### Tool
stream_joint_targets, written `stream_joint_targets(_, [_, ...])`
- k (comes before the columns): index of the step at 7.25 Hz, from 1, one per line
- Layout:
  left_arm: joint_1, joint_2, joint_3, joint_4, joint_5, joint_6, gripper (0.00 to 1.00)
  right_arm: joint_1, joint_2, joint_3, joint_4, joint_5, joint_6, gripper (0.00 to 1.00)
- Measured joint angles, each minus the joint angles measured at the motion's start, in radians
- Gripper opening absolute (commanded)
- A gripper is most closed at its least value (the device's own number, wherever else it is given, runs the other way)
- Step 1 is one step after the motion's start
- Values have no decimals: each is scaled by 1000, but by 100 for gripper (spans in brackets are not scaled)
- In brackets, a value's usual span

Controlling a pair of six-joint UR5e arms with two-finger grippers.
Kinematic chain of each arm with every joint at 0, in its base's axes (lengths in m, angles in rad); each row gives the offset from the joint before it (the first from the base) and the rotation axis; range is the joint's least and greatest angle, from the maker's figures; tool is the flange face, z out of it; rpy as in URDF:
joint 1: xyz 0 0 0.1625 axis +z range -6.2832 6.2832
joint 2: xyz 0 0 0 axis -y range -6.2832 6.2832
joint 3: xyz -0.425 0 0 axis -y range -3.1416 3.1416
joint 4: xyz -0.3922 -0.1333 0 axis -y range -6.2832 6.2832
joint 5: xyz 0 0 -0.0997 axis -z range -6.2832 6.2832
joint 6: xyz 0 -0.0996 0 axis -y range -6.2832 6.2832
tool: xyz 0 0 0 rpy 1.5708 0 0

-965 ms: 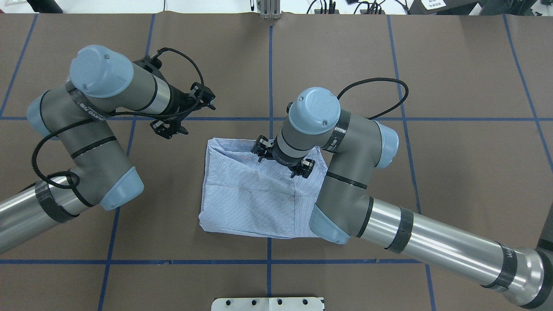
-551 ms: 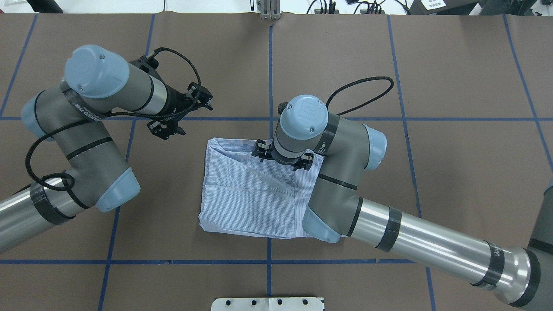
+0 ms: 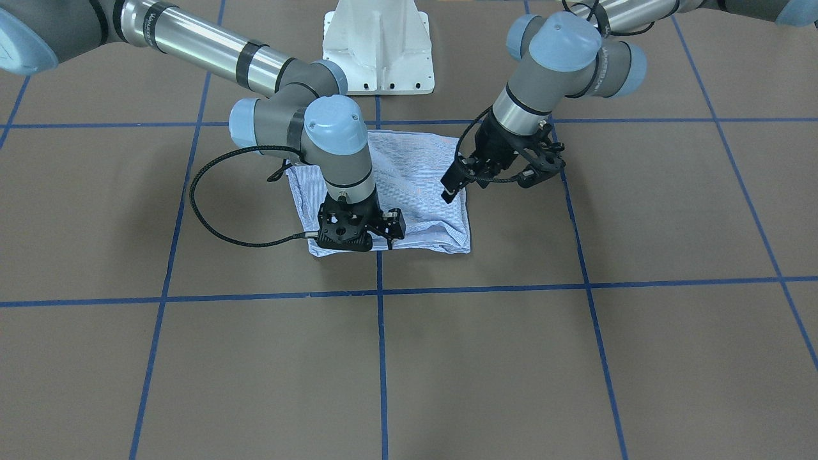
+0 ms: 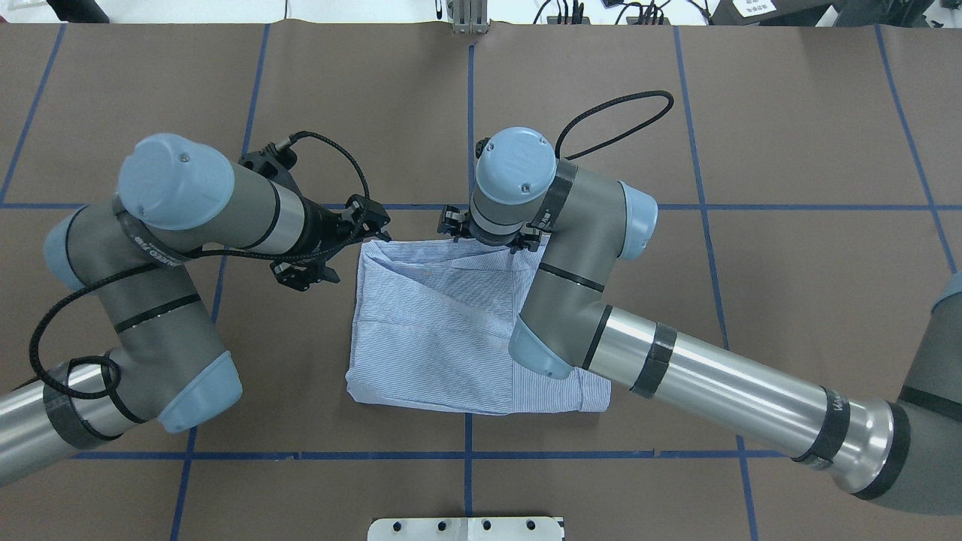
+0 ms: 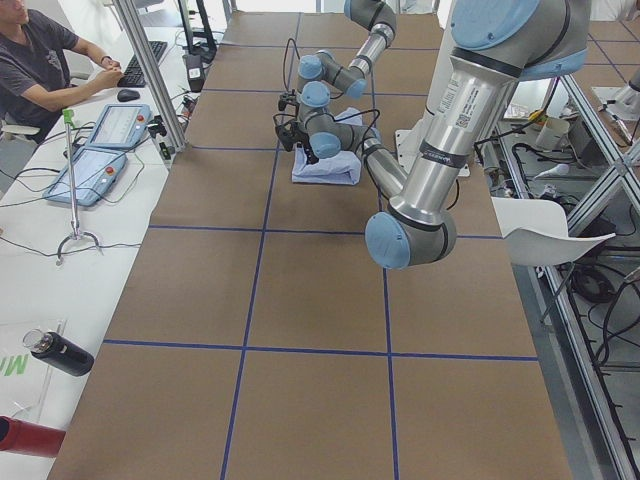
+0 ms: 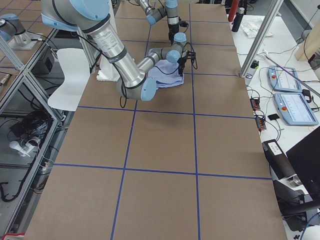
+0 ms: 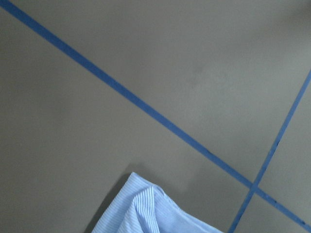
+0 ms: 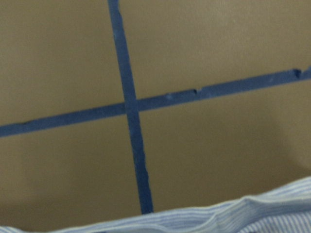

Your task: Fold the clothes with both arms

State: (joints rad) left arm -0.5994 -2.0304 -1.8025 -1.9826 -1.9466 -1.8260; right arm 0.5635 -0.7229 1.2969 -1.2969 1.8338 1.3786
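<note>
The folded light blue striped shirt [image 4: 436,338] lies flat at the centre of the overhead view on the brown table [image 4: 789,315]. Its upper edge sits just below 1 horizontal blue tape line [image 4: 751,207] and its lower edge well above the next. Its lower right corner shows past the right arm. The right gripper [image 3: 355,241] points straight down on the shirt's edge nearest the front-facing camera, left of centre in that view. Its fingers are apart, not clamped on cloth. The left gripper [image 3: 452,190] hangs tilted at the shirt's right edge in the same view, beside the upper left corner in the overhead view. Its fingers are apart too, and not touching the shirt. The right arm [image 4: 706,391] crosses above the shirt's right side. Broad brown surface stretches outward from all 4 shirt edges, widest across the lower half of the front-facing view.
</note>
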Motion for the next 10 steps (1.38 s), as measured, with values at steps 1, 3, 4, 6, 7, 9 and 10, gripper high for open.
stream_joint_targets(1, [40,2,-19,1,6,-3,100,13,14,-32,31,-4,-9,100])
stream_joint_targets(3, [109,-1,-47,3,17,-12,26,42,25,-73,85,-6,-32,100])
stream_joint_targets(4, [143,-2,-48,3,25,-18,0,68,29,-75,91,15,-52,100])
stream_joint_targets(6, [179,1,-37,4,38,-28,0,128,31,-60,88,98,-76,100])
stream_joint_targets(7, [184,3,-19,5,43,-28,0,148,30,-44,85,131,-81,100])
stream_joint_targets(9, [186,17,6,5,53,-26,0,177,26,-19,82,179,-82,100])
stream_joint_targets(10, [186,37,8,5,54,-25,0,182,25,-15,81,187,-82,100])
